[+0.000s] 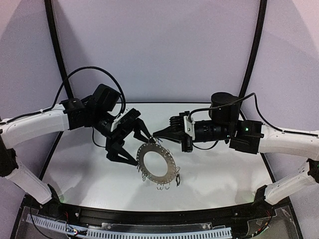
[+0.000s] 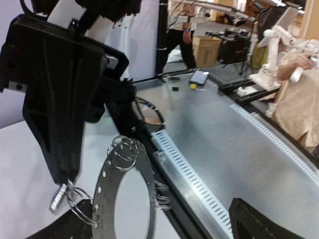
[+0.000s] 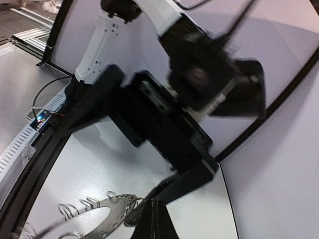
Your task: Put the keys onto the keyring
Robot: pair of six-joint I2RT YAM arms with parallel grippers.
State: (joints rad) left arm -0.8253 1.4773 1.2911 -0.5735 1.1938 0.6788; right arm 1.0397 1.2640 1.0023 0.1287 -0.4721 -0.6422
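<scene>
Black left end effector (image 1: pixel 141 149) gapes wide, gripping nothing, at the left rim of the flat dark grey metal keyring (image 1: pixel 158 163), which we see mid white tabletop (image 1: pixel 224 174). Opposite, the right end effector (image 1: pixel 155 134) is pinched closed at the far rim by a small silver key (image 2: pixel 59 196); we cannot tell whether it grips it.

Closed right hand (image 3: pixel 153 206) sits at keyring's (image 3: pixel 117 205) rim.

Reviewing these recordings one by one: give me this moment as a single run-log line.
left gripper: open beside keyring | right gripper: shut at keyring's far rim | silver key: at keyring's rim
</scene>
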